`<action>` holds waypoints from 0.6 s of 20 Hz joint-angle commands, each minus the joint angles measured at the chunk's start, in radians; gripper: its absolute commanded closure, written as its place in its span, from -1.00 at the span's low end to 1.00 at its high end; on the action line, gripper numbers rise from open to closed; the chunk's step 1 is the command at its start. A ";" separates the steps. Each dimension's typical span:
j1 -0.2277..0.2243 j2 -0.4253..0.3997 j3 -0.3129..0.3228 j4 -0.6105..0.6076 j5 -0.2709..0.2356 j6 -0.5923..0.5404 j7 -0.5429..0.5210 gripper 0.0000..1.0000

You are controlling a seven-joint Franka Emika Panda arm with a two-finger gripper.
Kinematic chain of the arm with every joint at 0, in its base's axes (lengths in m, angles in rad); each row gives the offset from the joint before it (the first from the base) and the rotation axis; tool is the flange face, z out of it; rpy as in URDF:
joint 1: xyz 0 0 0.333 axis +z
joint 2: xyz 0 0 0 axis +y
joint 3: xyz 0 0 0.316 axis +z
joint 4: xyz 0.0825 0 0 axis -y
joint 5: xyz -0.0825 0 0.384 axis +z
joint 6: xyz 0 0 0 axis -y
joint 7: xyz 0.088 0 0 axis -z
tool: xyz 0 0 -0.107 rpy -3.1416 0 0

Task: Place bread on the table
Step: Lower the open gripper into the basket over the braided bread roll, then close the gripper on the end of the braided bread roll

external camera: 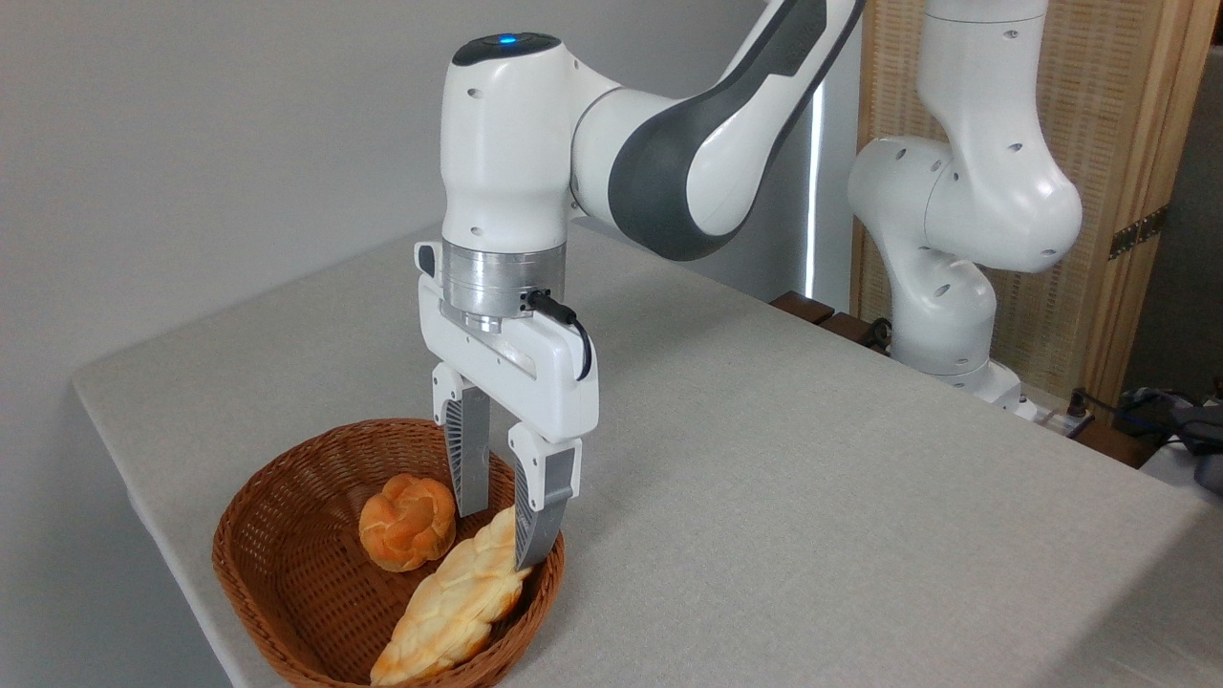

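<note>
item: bread [449, 612], long braided loaf, pale golden with orange-brown crust; location: inside the wicker basket [277, 564], lying aslant from the near rim up toward the basket's right side, its upper end between the two fingers of the gripper [504, 537]

item: gripper, white body with grey ribbed fingers, pointing straight down into the basket; jaws parted, one finger on each side of the loaf's upper end; the right finger's tip sits at the loaf's edge, the left finger stands just behind it; whether the pads press the crust cannot be told; the loaf rests in the basket, not lifted

item: round bun [408, 522], orange, knotted; location: basket floor, just left of the loaf's upper half and beside the left finger

item: wicker basket, brown, oval; location: near left corner of the table [812, 497], close to its edge

item: table, light grey cloth-like top, rounded corner at left

item: robot arm [669, 153], white with dark grey joint covers, reaching in from upper right; blue light on top of the wrist housing; base at the table's far right edge

item: slatted wooden screen [1118, 124], behind the base
</note>
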 commanded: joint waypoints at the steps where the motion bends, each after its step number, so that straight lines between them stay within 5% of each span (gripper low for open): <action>1: -0.006 0.002 0.004 -0.005 0.017 0.018 -0.005 -0.83; 4: -0.006 0.002 0.004 -0.005 0.020 0.020 -0.002 0.37; 5: -0.006 0.002 0.004 -0.005 0.020 0.020 -0.002 0.58; 12: -0.004 0.000 0.005 -0.005 0.020 0.018 0.009 0.63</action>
